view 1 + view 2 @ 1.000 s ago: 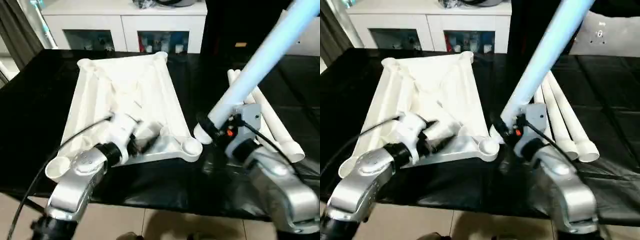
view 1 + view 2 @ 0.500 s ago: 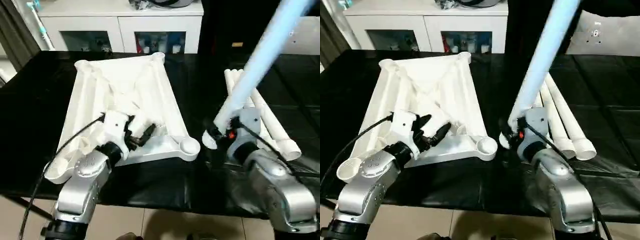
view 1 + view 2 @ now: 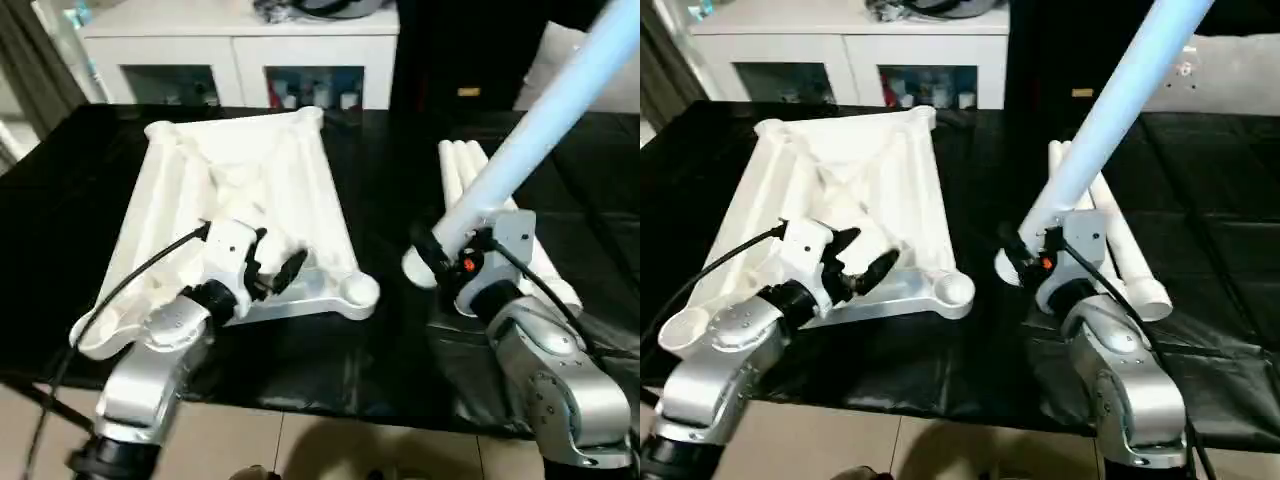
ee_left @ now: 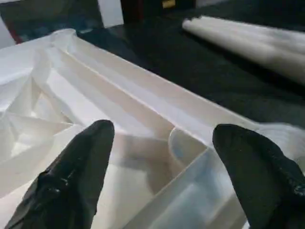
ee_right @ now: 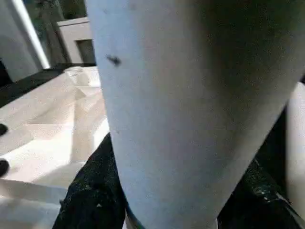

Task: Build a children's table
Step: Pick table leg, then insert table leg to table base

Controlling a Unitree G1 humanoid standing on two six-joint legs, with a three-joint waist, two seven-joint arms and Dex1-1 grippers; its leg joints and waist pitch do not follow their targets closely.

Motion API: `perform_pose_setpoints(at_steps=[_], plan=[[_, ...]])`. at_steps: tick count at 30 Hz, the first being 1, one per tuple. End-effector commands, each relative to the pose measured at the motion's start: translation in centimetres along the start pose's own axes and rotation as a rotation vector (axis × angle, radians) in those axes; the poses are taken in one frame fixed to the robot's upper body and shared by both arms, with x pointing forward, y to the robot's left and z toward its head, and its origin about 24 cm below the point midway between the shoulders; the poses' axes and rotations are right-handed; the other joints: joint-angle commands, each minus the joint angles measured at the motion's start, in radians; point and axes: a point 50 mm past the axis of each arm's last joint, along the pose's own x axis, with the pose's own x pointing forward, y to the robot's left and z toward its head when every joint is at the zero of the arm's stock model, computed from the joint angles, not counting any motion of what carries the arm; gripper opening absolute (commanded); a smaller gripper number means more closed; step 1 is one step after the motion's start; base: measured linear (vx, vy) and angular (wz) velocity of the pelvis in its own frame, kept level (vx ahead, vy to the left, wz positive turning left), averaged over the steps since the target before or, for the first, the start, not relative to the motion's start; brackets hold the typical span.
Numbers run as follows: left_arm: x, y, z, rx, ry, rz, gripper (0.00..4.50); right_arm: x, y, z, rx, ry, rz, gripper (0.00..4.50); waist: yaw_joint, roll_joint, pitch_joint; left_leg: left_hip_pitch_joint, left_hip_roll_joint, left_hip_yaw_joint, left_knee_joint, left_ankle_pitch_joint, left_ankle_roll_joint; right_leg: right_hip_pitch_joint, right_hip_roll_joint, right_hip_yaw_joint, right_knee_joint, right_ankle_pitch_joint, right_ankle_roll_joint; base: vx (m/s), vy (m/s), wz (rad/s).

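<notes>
The white table top (image 3: 240, 180) lies upside down on the black-covered surface, ribs up, with a round socket (image 3: 357, 290) at its near right corner. My left gripper (image 3: 278, 258) hovers open over the top's near edge, just left of that socket; in the left wrist view its fingers (image 4: 71, 176) straddle a rib. My right gripper (image 3: 432, 250) is shut on the lower end of a white leg (image 3: 530, 130) that slants up to the right. The leg's flared end hangs a little right of the socket, apart from it. The leg (image 5: 190, 95) sits between my right fingers (image 5: 90, 191).
Three more white legs (image 3: 1130, 260) lie side by side on the black cover behind my right gripper. A white cabinet (image 3: 240, 50) stands beyond the far edge. The cover's near edge (image 3: 330, 400) runs just below both forearms. A black cable (image 3: 130, 280) trails from my left wrist.
The held leg has swung more upright and back to a slant, and its lower end now hangs farther right of the corner socket. My left gripper stays open over the near edge.
</notes>
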Motion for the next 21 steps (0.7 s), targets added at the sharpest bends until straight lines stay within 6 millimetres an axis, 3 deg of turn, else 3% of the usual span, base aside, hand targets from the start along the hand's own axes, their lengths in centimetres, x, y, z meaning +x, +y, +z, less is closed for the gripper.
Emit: perform_pose_setpoints(at_steps=[1,4,5,7,10,12,16,17,18,19,20,21], plan=[[0.2,-0.3,-0.2,0.052,0.026,-0.087,3.84,0.1,-0.7,1.5,-0.014,-0.070,0.006,1.91,-0.001,0.003,-0.063,0.020,0.052,-0.017,-0.080,-0.233,0.016,0.045,-0.083,0.050,-0.090,-0.298,-0.079,0.003,0.055,-0.01],[0.3,-0.9,-0.5,0.068,0.057,-0.259,3.84,0.2,-0.9,1.7,-0.010,-0.045,0.077,1.91,0.001,-0.001,-0.066,0.022,0.043,-0.006,-0.077,-0.231,0.022,0.052,-0.091,0.057,-0.086,-0.223,-0.124,0.000,0.036,0.00],[0.4,-1.1,-0.4,0.075,0.061,-0.287,3.84,0.2,-0.9,1.7,-0.015,-0.045,0.082,1.91,0.002,0.003,-0.065,0.018,0.043,-0.003,-0.079,-0.211,0.027,0.056,-0.095,0.057,-0.083,-0.196,-0.139,0.000,0.000,0.00],[0.6,-1.4,-0.5,0.094,0.083,-0.369,3.67,0.3,-0.6,1.7,-0.034,-0.101,0.091,1.91,-0.001,0.002,-0.065,0.017,0.041,0.001,-0.077,-0.213,0.034,0.057,-0.101,0.057,-0.083,-0.199,-0.152,0.000,0.000,0.00],[0.7,-1.7,-1.3,0.091,0.146,-0.463,3.49,0.1,-0.4,0.2,-0.045,0.014,0.132,1.91,0.002,-0.007,-0.064,0.019,0.041,0.005,-0.077,-0.209,0.038,0.060,-0.102,0.058,-0.088,-0.230,-0.147,0.000,0.000,0.00],[1.1,-1.7,-2.0,0.112,0.194,-0.482,3.31,-0.1,-0.5,-0.5,-0.047,0.047,0.151,1.91,0.000,-0.006,-0.060,0.022,0.038,0.009,-0.076,-0.231,0.040,0.058,-0.102,0.059,-0.095,-0.294,-0.135,0.000,0.000,0.00],[2.4,-1.5,-2.2,0.102,0.197,-0.470,3.04,-0.2,-0.5,-1.0,-0.041,0.070,0.163,1.91,0.000,-0.007,-0.063,0.024,0.040,0.010,-0.075,-0.232,0.033,0.060,-0.103,0.059,-0.098,-0.330,-0.121,0.000,0.000,0.00],[2.4,-1.4,-2.2,0.101,0.197,-0.470,2.97,-0.2,-0.5,-1.0,-0.041,0.070,0.163,1.91,-0.002,0.003,-0.063,0.025,0.041,0.010,-0.075,-0.232,0.033,0.057,-0.103,0.060,-0.097,-0.328,-0.122,0.000,0.000,0.00],[2.5,-1.4,-2.1,0.095,0.198,-0.479,2.73,-0.3,-0.3,-1.0,-0.039,0.069,0.174,1.91,-0.003,-0.004,-0.064,0.023,0.042,0.009,-0.075,-0.230,0.036,0.060,-0.103,0.059,-0.097,-0.308,-0.130,0.000,0.000,0.00],[2.6,-1.3,-2.1,0.097,0.202,-0.483,2.66,-0.4,-0.1,-0.9,-0.035,0.068,0.190,1.91,-0.003,0.009,-0.061,0.023,0.042,0.008,-0.076,-0.232,0.036,0.058,-0.103,0.059,-0.095,-0.303,-0.132,0.000,0.000,0.00],[2.7,-1.2,-2.2,0.099,0.205,-0.485,2.62,-0.5,0.1,-0.9,-0.030,0.069,0.207,1.91,-0.006,0.003,-0.063,0.023,0.041,0.009,-0.075,-0.235,0.040,0.059,-0.100,0.059,-0.098,-0.290,-0.134,0.000,0.000,0.00],[2.7,-1.1,-2.2,0.100,0.207,-0.485,2.53,-0.6,0.3,-0.9,-0.026,0.068,0.218,1.91,-0.005,0.009,-0.063,0.022,0.041,0.008,-0.075,-0.227,0.043,0.061,-0.102,0.058,-0.093,-0.273,-0.141,0.000,0.000,0.00]])
